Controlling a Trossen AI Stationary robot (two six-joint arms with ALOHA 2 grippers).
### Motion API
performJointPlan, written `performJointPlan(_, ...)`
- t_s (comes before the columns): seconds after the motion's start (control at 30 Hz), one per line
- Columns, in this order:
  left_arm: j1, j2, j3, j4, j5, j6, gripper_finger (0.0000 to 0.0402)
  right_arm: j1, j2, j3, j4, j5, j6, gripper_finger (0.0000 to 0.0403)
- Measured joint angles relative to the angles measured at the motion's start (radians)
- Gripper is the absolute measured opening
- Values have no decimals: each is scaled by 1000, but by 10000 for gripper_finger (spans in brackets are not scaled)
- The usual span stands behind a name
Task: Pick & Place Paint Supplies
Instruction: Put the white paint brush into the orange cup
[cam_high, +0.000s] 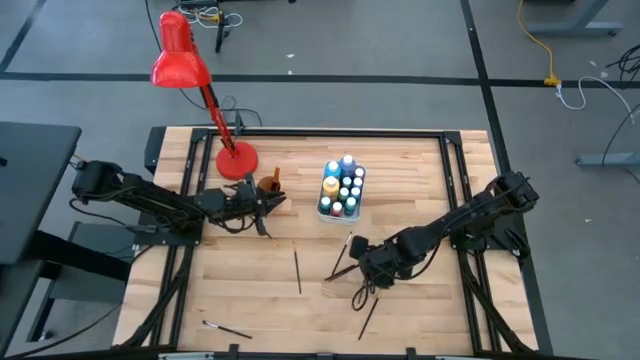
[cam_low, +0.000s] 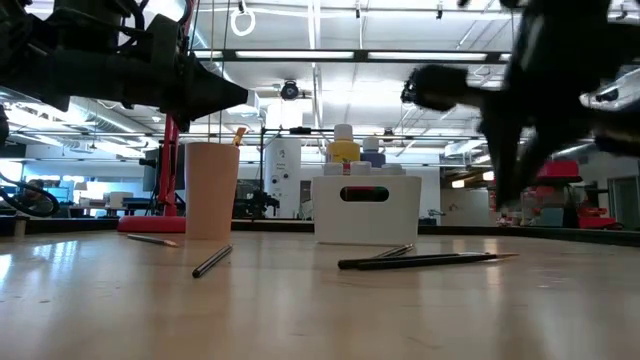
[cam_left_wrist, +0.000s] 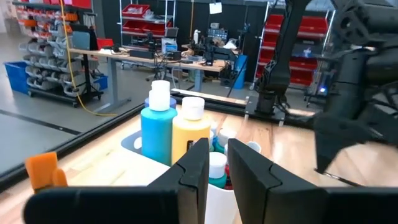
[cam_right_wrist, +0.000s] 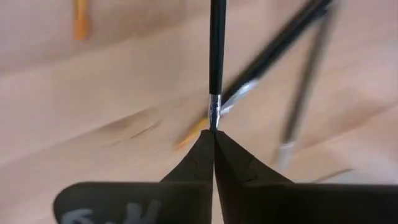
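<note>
Gripping a thin black brush (cam_right_wrist: 217, 56), the right gripper (cam_right_wrist: 214, 134) has its jaws shut; the left gripper (cam_left_wrist: 216, 163), near the bottles (cam_left_wrist: 158, 127), seems slightly open.

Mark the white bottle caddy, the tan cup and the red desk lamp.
White rectangular bottle caddy (cam_low: 362, 228): low view, front wall under the handle slot.
Tan cylindrical cup (cam_low: 211, 190): low view, side wall.
Red desk lamp (cam_high: 179, 62): high view, shade.

We see a grey floor (cam_high: 400, 60) with cables, red shelving (cam_left_wrist: 140, 18), workbenches (cam_left_wrist: 124, 59) and bright ceiling lights (cam_low: 330, 55).
</note>
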Motion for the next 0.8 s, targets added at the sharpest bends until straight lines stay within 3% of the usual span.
performJointPlan(0.17, 0, 0, 0, 4, 0, -104, 66, 6, 0, 134, 8, 14, -44, 2)
performJointPlan(0.27, 0, 0, 0, 3, 27, -180, 66, 9, 0, 179, 70, 132, -150, 2)
performJointPlan(0.4, 0, 0, 0, 3, 169, -254, 66, 12, -1, 186, 270, 376, -442, 2)
performJointPlan(0.5, 0, 0, 0, 3, 242, -305, 66, 2, -1, 186, 410, 485, -646, 1)
performJointPlan(0.7, 0, 0, 18, -8, 351, -328, 83, -26, -1, 186, 658, 552, -1059, 1)
performJointPlan(0.8, 0, 0, 51, -14, 404, -347, 104, -43, -1, 186, 738, 545, -1165, 1)
